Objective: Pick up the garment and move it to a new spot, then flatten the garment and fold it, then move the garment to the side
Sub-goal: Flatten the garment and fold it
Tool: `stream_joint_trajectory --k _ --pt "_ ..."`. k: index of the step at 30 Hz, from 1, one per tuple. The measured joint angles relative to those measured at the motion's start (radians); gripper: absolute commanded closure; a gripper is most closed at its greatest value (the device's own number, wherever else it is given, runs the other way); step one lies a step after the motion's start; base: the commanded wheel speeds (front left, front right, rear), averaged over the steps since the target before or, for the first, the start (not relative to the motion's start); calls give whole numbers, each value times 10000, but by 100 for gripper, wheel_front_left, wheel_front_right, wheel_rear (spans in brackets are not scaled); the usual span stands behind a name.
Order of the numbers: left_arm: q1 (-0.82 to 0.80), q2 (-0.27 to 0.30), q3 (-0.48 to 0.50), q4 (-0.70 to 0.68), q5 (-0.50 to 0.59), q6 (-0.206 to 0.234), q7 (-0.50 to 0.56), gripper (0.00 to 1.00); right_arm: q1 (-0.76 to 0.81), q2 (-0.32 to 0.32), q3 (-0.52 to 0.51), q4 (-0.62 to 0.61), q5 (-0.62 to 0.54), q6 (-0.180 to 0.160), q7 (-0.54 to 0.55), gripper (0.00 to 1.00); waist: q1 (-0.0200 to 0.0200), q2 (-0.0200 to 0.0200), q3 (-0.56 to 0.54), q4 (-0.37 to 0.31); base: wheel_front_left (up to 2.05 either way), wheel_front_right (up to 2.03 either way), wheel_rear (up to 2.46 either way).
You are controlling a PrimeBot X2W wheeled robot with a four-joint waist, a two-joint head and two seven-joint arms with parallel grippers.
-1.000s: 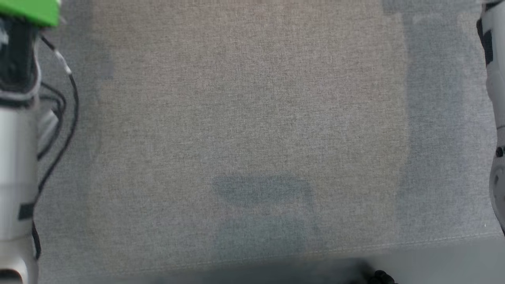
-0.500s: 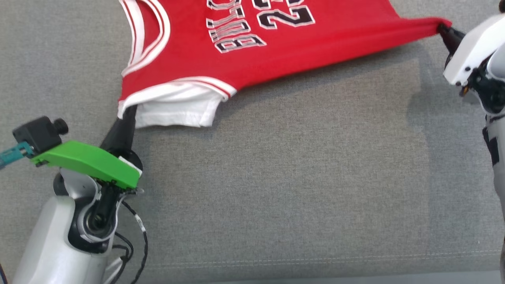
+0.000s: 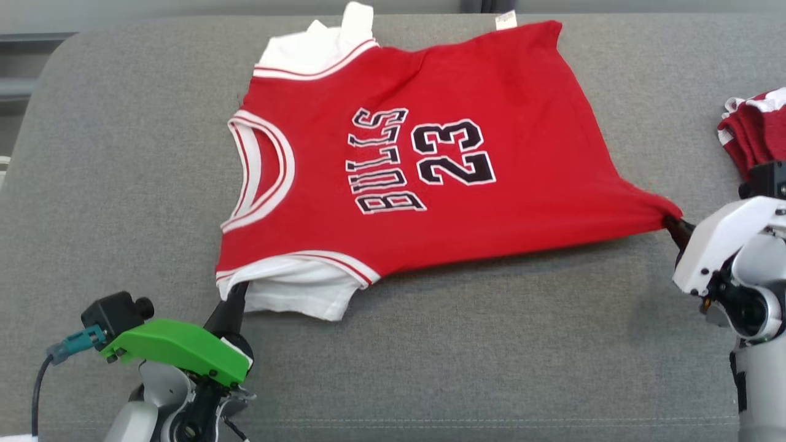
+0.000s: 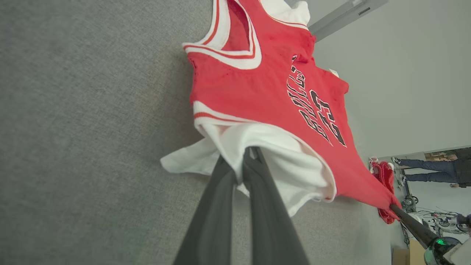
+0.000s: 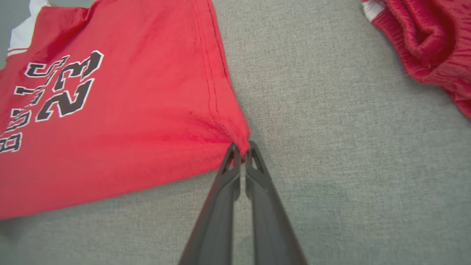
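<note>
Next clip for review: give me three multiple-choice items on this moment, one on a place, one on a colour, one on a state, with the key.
1. Where does the right gripper hold the jersey? A. neckline B. hem corner C. printed number
2. What colour is the sleeve in the left gripper? A. black B. white C. green
3. How is the jersey's near edge? A. folded double B. heaped up C. stretched between both grippers
Key: B, it pinches the stitched hem corner; B, white cloth wraps its tips; C, both shut grippers pull it taut over the grey cushion.
</note>
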Motion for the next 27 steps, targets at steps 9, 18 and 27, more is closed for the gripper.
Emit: stream_joint_trajectory --k 9,18,27 --pt "911 -332 56 -104 -115 165 -485 100 1961 1174 -1011 -1712 -424 0 362 100 1 -1 -461 16 0 0 0" --pt "1274 -178 -6 17 -33 276 -464 100 3397 1223 -669 -2311 458 -2 711 100 0 0 -719 -36 0 0 0" --pt "2128 966 -368 -1035 77 1150 1064 100 4359 1218 -174 -3310 869 -4 1258 100 1 -1 -930 -169 0 0 0"
